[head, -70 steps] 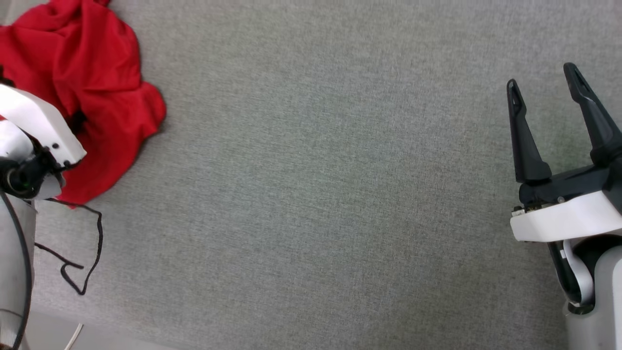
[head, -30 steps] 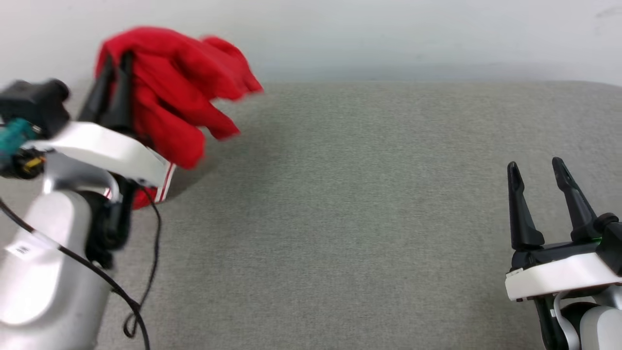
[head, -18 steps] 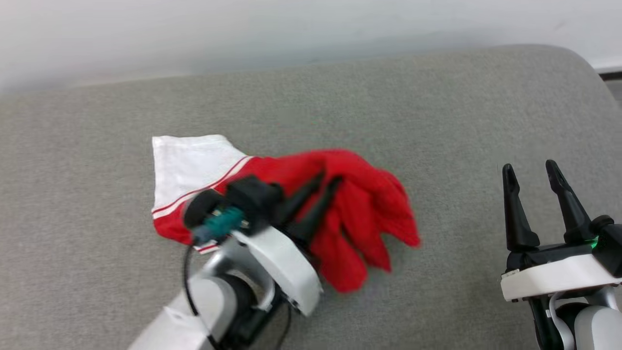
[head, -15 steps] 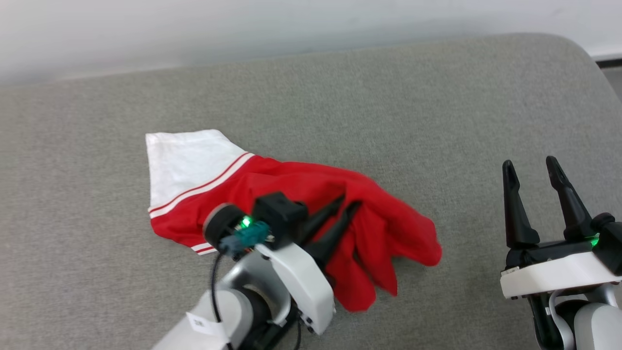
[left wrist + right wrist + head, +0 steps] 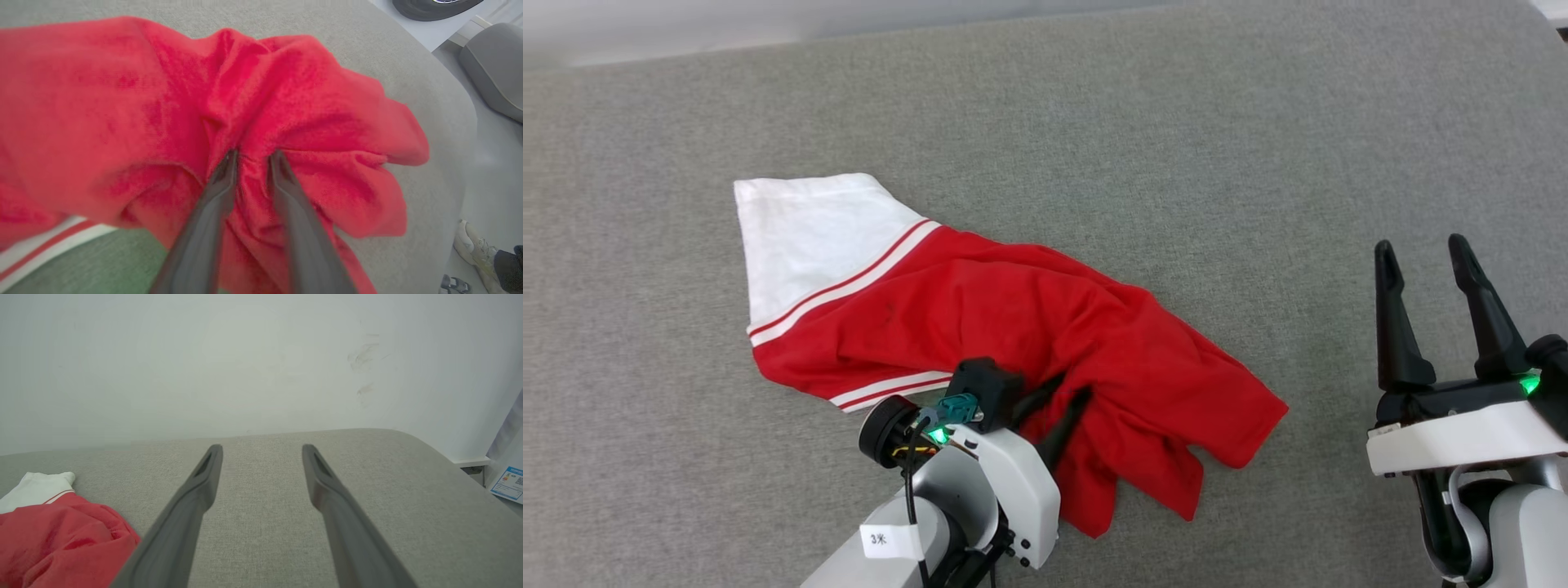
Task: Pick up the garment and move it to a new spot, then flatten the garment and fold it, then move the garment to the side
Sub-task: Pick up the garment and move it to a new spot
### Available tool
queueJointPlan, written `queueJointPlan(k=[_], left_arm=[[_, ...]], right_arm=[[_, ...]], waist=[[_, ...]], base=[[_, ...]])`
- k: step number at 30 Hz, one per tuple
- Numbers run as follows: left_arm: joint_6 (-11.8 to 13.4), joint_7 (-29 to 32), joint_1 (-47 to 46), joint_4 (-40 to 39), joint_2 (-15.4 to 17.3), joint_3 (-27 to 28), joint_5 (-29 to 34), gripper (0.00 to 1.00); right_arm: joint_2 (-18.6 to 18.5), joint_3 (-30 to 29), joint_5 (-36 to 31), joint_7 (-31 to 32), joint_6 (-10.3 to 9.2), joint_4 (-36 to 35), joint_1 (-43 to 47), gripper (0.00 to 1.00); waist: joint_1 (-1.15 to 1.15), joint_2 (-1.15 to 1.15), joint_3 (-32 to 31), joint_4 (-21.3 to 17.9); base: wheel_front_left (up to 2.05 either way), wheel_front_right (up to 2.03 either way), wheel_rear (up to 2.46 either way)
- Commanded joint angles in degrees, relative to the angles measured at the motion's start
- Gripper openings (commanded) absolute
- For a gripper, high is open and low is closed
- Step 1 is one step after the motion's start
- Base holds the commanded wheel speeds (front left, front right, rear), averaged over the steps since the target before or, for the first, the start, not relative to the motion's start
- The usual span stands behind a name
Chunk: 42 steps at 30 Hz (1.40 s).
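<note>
Placing step: the left gripper (image 5: 254,155), fingers narrowly apart about a red fold (whether pinching it cannot be told), should let go fully and lift clear; the right gripper (image 5: 1419,243) hangs spread wide near the right edge. The garment (image 5: 1029,327) lies at the middle of the grey surface (image 5: 1176,122), long axis diagonal, white sleeve (image 5: 809,229) toward the far left corner, the rest trailing toward the near right.

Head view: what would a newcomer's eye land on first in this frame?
First, the red T-shirt with its white, stripe-trimmed sleeve, lying crumpled left of centre on the gray upholstered surface. Next, the left gripper at the shirt's near edge, pinching a bunch of red cloth between its fingers. The right gripper stands open at the lower right, apart from the shirt.
</note>
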Motion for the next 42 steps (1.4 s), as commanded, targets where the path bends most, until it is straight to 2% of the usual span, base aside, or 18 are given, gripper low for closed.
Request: queueJointPlan(k=[1,9,13,16,23,31,37,42], left_arm=[[0.0,-1.1,-0.6,0.3,-0.4,0.2,0.1,1.0],[2.1,-12.3,0.4,-1.3,-2.3,2.2,2.2,1.0],[4.4,-18.6,1.5,-1.9,-2.0,5.0,3.2,1.0],[6.3,-21.2,2.5,-1.9,-1.4,7.6,3.4,1.0],[9.0,-23.1,6.1,-2.4,0.5,13.8,2.5,1.0],[11.1,-23.2,11.0,-2.5,4.9,18.9,1.5,1.0],[11.3,-22.7,14.1,-3.9,7.2,20.8,0.2,1.0],[12.0,-21.7,16.8,-6.1,8.3,20.1,0.7,1.0]], right_arm=[[0.1,-0.2,-0.3,-0.1,-0.04,0.2,-0.2,1.0],[0.1,-0.4,-0.9,1.4,-0.04,0.6,1.6,1.0],[0.1,-0.3,-1.3,2.3,-0.04,0.1,2.8,1.0],[0.1,-0.1,-1.5,3.0,-0.04,-0.4,3.6,1.0],[0.1,-0.2,-1.4,4.6,-0.04,-1.4,5.6,1.0],[0.1,0.6,-1.4,6.5,-0.04,-2.4,8.2,1.0],[0.1,0.9,-1.0,7.7,-0.04,-2.8,9.8,1.0],[0.1,0.7,-0.9,8.6,-0.04,-3.1,11.4,1.0]], waist=[[-0.01,0.0,-0.8,0.6],[-0.01,0.0,-5.2,3.1],[-0.01,0.0,-7.2,4.4],[-0.01,0.0,-8.5,5.3],[-0.01,0.0,-11.5,7.0],[-0.01,0.0,-14.7,8.2],[-0.01,0.0,-16.7,8.9],[-0.01,0.0,-18.2,8.9]], base=[[0.0,0.0,0.0],[0.0,0.0,0.0],[0.0,0.0,0.0],[0.0,0.0,0.0],[0.0,0.0,0.0],[0.0,0.0,0.0],[0.0,0.0,0.0],[0.0,0.0,0.0]])
